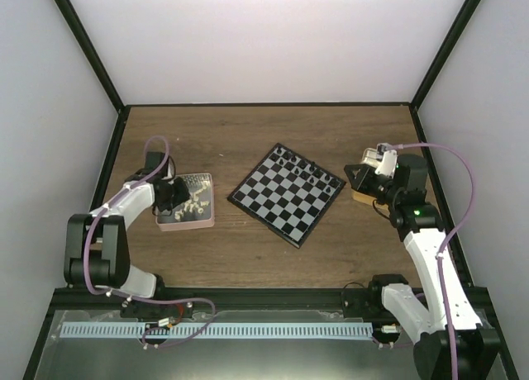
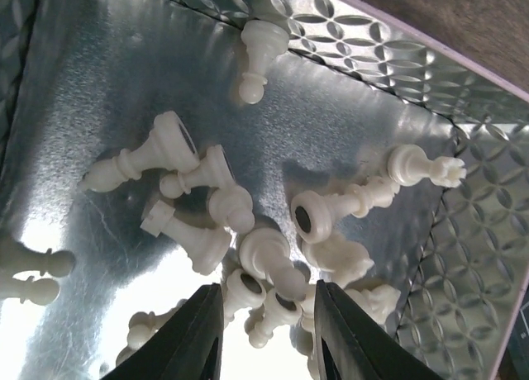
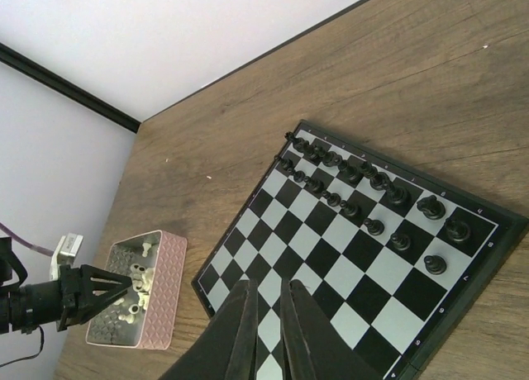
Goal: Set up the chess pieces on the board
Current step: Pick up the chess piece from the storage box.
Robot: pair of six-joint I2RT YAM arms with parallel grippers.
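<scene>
Chess pieces point(image 3: 400, 241): tiny black ones point(image 3: 430, 205) in two rows on black-and-pale checked board point(image 3: 326, 277), cream ones point(image 2: 339, 208) all in pink square tray point(image 3: 165, 289). Halfway-ish imo. Left claw point(image 2: 269, 296) over cream pile, grip unclear; right claw point(image 3: 264, 285) pinched together.

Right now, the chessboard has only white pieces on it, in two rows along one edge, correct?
No. The pieces on the chessboard are black, not white; they do stand in two rows along one edge. The right wrist view shows it.

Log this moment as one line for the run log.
left gripper: in pink tray, jaws flanking white pieces, grip unclear | right gripper: nearly closed, nothing seen held | board: black pieces only
</scene>
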